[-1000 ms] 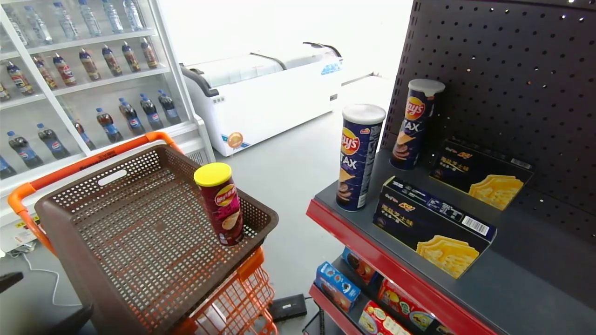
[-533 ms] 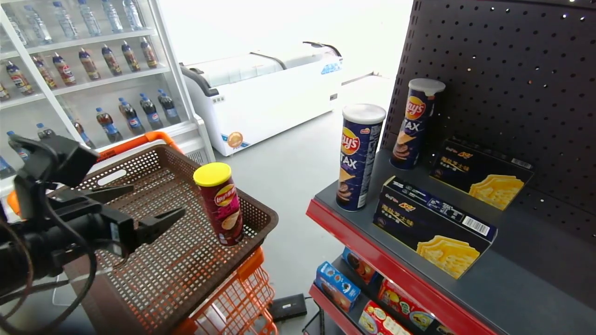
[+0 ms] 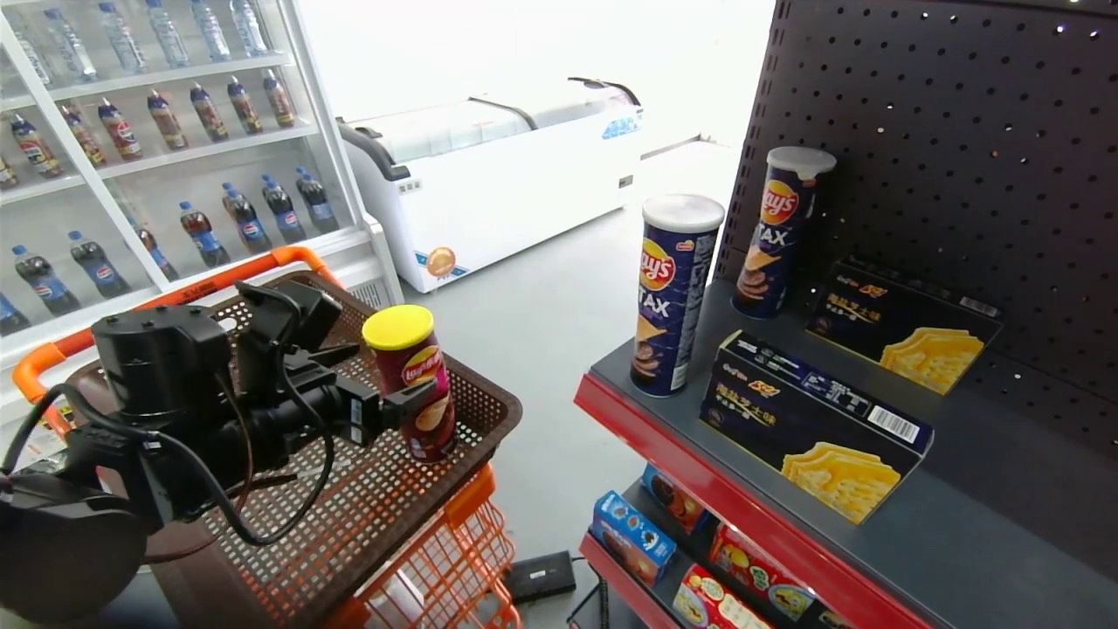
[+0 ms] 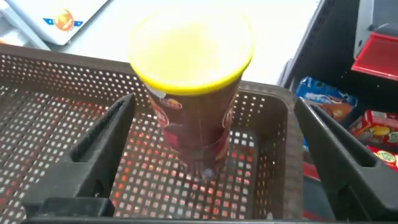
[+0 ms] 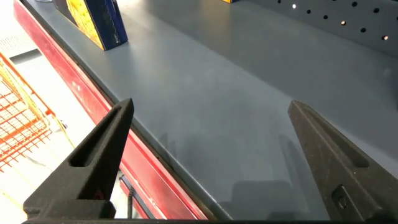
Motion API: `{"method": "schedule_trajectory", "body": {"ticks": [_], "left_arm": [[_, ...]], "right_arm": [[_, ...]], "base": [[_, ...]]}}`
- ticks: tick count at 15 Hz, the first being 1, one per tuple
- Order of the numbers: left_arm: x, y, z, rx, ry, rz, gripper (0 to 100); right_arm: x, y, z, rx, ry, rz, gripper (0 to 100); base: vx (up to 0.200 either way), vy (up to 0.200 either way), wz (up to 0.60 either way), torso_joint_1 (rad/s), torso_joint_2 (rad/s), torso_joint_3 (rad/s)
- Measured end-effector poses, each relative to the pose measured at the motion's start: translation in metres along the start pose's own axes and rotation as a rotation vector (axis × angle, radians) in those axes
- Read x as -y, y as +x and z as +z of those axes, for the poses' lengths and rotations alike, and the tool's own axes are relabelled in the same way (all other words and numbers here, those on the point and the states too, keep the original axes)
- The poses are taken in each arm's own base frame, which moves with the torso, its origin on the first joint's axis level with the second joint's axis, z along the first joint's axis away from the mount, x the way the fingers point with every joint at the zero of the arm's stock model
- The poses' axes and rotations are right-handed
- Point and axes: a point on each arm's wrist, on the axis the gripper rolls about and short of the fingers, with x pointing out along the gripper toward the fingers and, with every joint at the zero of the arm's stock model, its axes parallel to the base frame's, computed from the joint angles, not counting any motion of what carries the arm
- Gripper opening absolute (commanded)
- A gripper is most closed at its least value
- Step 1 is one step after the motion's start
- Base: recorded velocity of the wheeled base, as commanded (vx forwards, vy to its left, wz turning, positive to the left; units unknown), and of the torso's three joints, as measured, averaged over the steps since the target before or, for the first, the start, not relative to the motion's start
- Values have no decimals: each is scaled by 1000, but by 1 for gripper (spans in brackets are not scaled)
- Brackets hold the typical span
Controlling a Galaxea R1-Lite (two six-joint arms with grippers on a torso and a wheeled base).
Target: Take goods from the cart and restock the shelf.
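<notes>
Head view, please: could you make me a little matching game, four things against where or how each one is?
1 red can
2 nearer blue can
3 left pincer
4 chest freezer

a on the shelf
b open, straddling the red can
c on the floor beside the drinks fridge
d standing in the brown basket

Pairs: 1-d, 2-a, 3-b, 4-c.
</notes>
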Motion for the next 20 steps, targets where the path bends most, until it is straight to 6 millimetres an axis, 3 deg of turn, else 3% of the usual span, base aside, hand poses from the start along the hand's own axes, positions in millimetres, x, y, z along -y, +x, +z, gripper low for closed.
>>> {"method": "schedule_trajectory", "body": {"ticks": [13, 14, 20], "left_arm": [[-4, 63, -49, 33, 0, 6, 100], [-5, 67, -51, 31, 1, 6, 0], [-6, 78, -50, 55, 17, 13, 0]], "right_arm": [[0, 0, 0, 0, 0, 1, 100], [0, 0, 0, 0, 0, 0, 100], [0, 0, 0, 0, 0, 0, 100]], "base": [[0, 0, 0, 0, 0, 0], [0, 0, 0, 0, 0, 0], [0, 0, 0, 0, 0, 0]]}}
